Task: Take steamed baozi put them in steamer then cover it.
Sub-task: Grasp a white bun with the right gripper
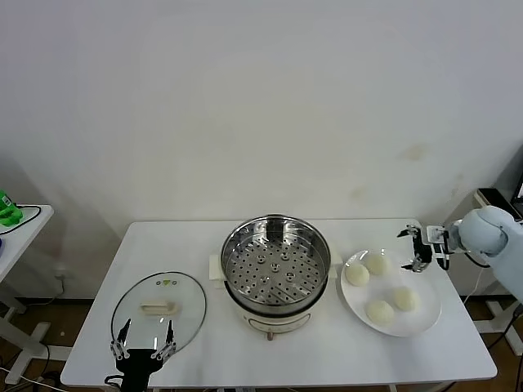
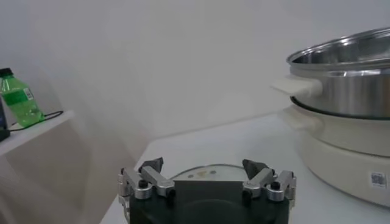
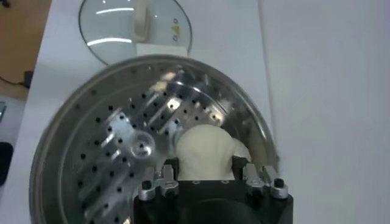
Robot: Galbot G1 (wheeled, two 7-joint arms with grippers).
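Note:
In the right wrist view my right gripper (image 3: 205, 165) is open around a cream-white baozi (image 3: 204, 145) just above the perforated bottom of the steamer (image 3: 109, 140). The head view differs. There my right gripper (image 1: 415, 249) stands by the far right edge of the white plate (image 1: 425, 320), which holds four baozi (image 1: 357, 275), and the steamer (image 1: 276, 261) on its cream pot base is empty. My left gripper (image 1: 145, 341) is open and empty at the table's front left, at the near edge of the glass lid (image 1: 159, 306).
The glass lid shows low between my left fingers in the left wrist view (image 2: 210, 173), with the steamer (image 2: 347, 73) off to one side. A side table with a green bottle (image 2: 19, 97) stands to the left. A wall closes the back.

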